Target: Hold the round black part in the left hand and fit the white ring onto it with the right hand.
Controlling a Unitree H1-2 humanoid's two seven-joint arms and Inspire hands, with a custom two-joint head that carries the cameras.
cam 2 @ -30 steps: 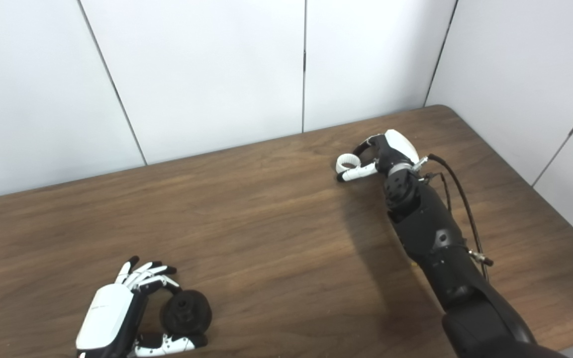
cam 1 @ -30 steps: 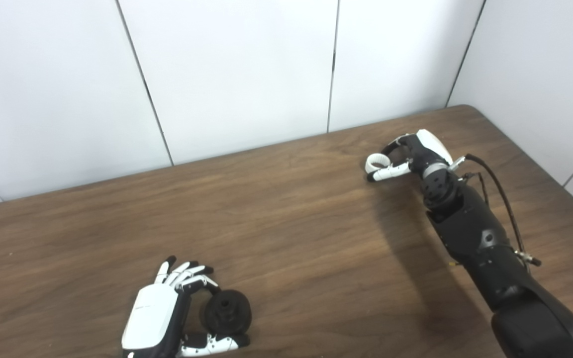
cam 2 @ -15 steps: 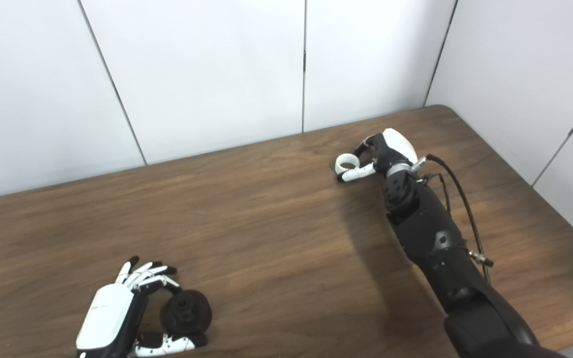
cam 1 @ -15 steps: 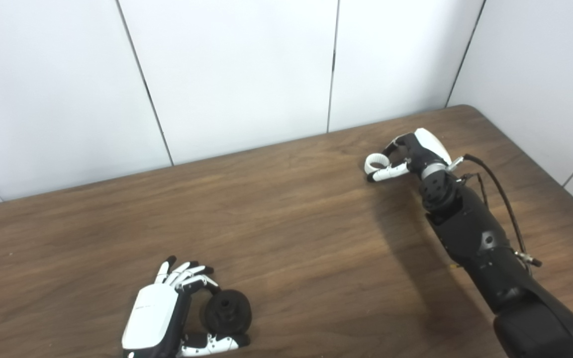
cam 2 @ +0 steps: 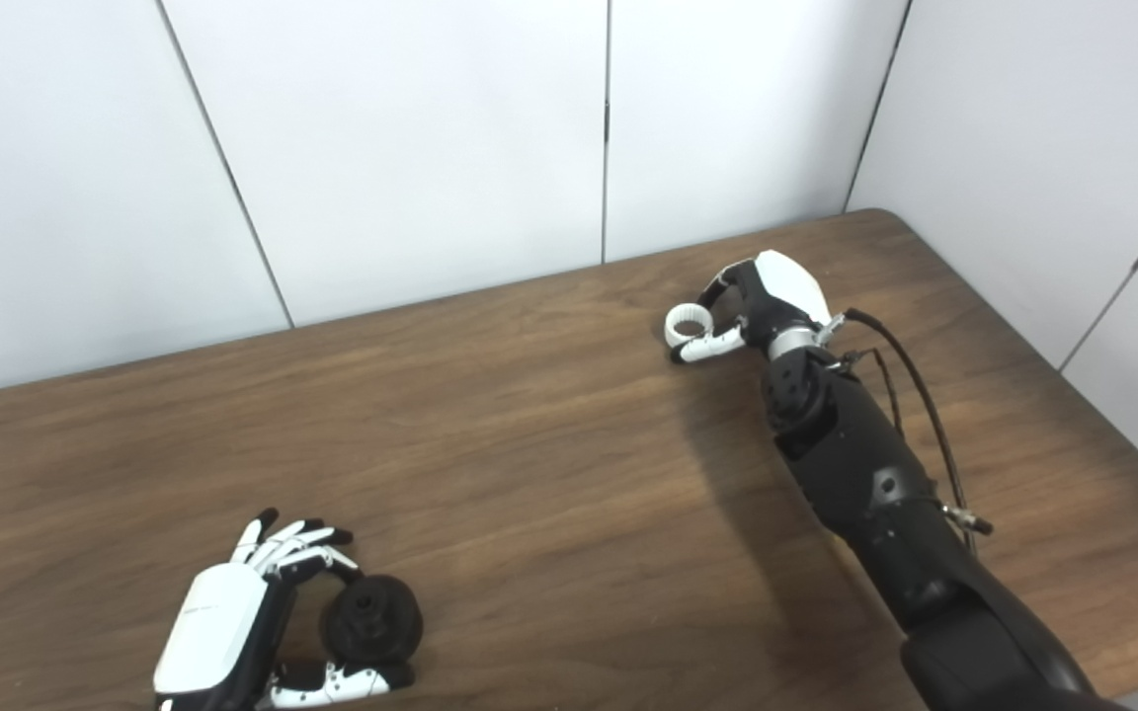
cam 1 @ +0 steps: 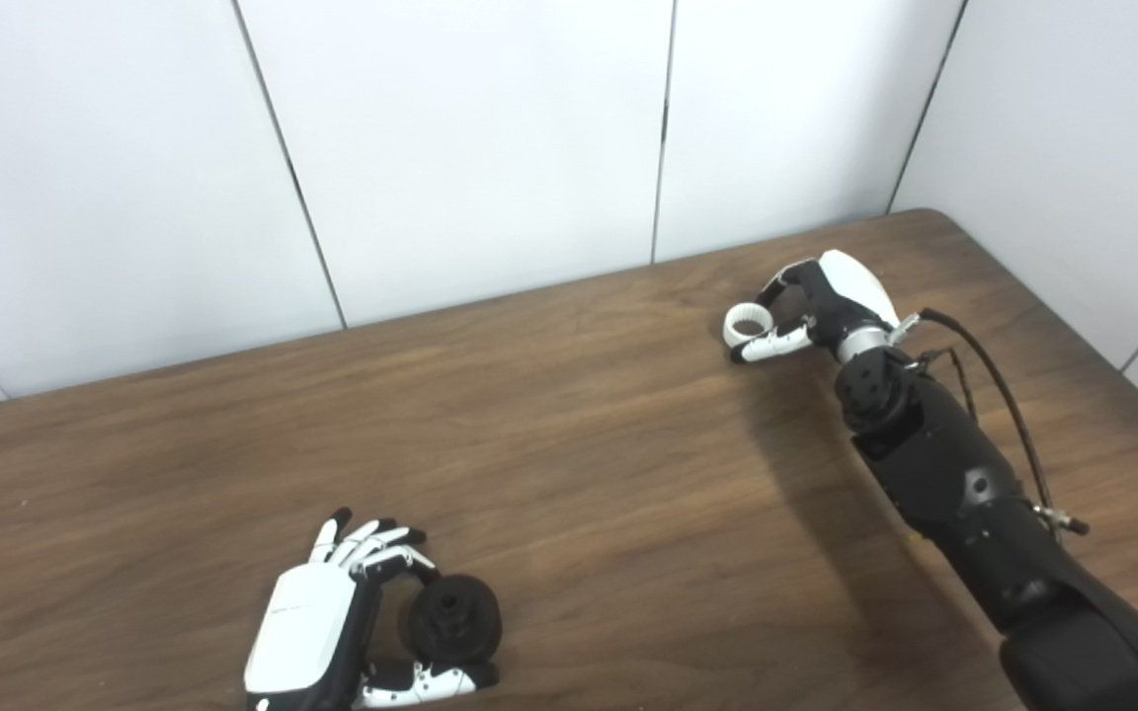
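In the left eye view, the left hand (cam 1: 317, 632) lies at the near left of the brown wooden surface (cam 1: 569, 474), its white back turned up. Its fingers (cam 1: 371, 541) curl over the far side of the round black part (cam 1: 452, 619) and its thumb runs under the near side, so the hand is pinching the part between them. The part faces up toward the camera, showing a raised hub with a hole in its middle. At the far right, the right hand (cam 1: 821, 301) reaches out on its black forearm (cam 1: 954, 484), with a cable looping along the arm's right side. The white ring (cam 1: 747, 323) sits at the hand's left end, pinched between the thumb below and a curled finger above, its opening turned upward. Whether the ring rests on the surface or is held just above it cannot be told. The two hands are well apart, and the ring is not on the black part.

In the right eye view, the layout is the same. The left hand (cam 2: 223, 632) grips the round black part (cam 2: 371, 619) at the near left edge. The right hand (cam 2: 767, 296) pinches the white ring (cam 2: 688, 323) at the far right of the surface (cam 2: 529, 444). White wall panels (cam 2: 411, 148) stand behind the far edge and along the right side.
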